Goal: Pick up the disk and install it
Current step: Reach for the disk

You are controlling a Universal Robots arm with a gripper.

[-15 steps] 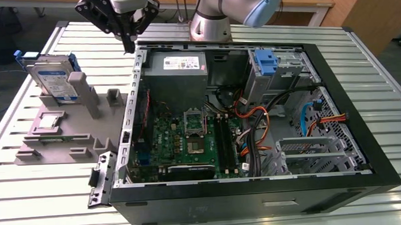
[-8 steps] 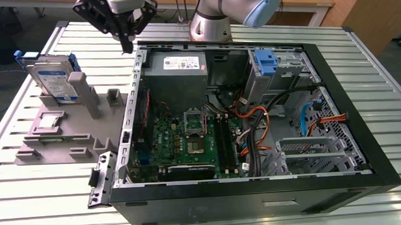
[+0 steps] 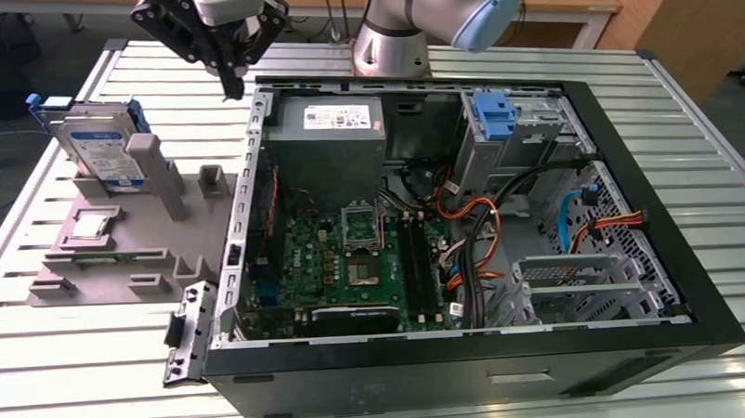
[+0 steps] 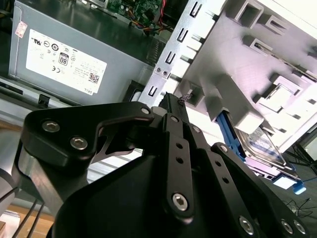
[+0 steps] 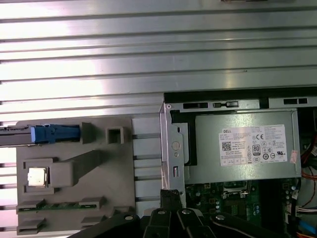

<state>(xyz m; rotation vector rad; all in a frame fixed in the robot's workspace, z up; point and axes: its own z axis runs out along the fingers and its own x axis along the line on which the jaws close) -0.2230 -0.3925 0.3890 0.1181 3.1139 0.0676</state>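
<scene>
The black gripper [image 4: 171,98] reaches toward the slotted metal case wall [image 4: 173,52]. Its fingers [image 4: 176,136] are drawn together into one narrow tip that grips nothing, and the tip hangs just short of the wall. On one side of the case wall sits the grey power supply [image 4: 74,49] with a white label, and a strip of green circuit board [image 4: 131,7] shows beyond it. On the wall's other side lies the grey holder block [image 4: 237,54], with a small square chip [image 4: 281,96] in one recess. The disk [image 4: 260,146] stands at the block's edge farthest from the wall, edged by a blue rail [image 4: 229,126], well apart from the gripper's tip.
</scene>
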